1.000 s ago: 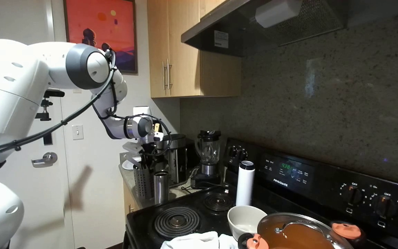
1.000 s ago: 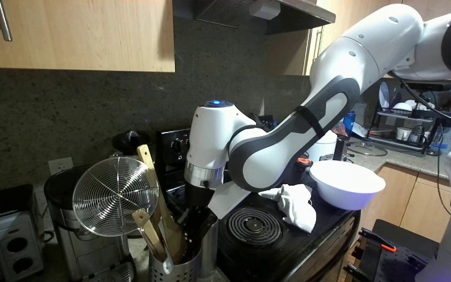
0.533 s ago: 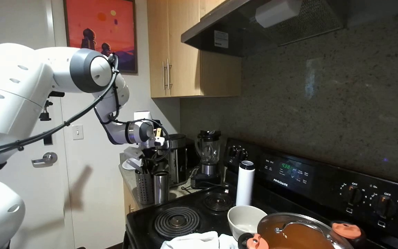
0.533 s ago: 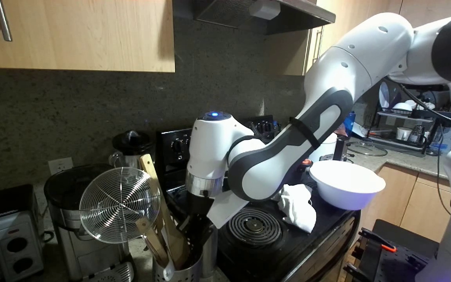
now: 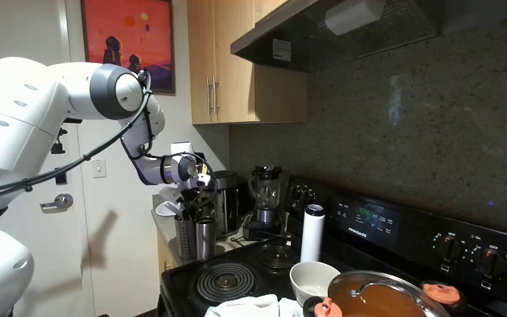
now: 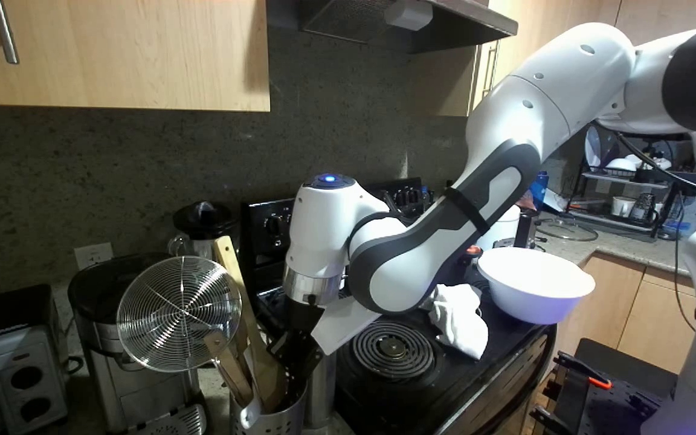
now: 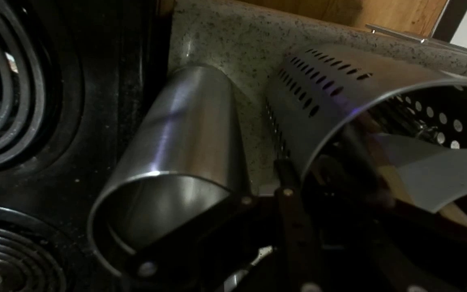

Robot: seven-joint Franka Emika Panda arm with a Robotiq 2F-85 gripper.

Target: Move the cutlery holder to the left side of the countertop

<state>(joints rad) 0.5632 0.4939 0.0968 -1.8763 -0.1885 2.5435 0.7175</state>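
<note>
The cutlery holder (image 5: 185,237) is a perforated grey metal cup. In an exterior view its upper part (image 6: 272,421) shows at the bottom edge, with wooden utensils and a wire strainer (image 6: 182,313) poking out. In the wrist view the holder (image 7: 330,85) lies right of a smooth steel cup. My gripper (image 7: 302,174) straddles its rim, one finger against the outer wall and the other dark inside. The gripper (image 6: 298,357) is partly hidden among utensils in an exterior view. The speckled countertop (image 7: 249,52) is under the holder; I cannot tell whether the base touches it.
The smooth steel cup (image 5: 205,237) stands close beside the holder, at the edge of the black stove (image 5: 178,281). A coffee machine (image 6: 136,362) and a toaster (image 6: 16,362) stand on the counter. A blender (image 5: 266,198) is behind. A white bottle (image 5: 312,233) stands on the stove.
My arm has come down and the cutlery holder has come down with it. In the last half second both have shifted slightly toward the coffee machine, and the strainer has swung with them.
</note>
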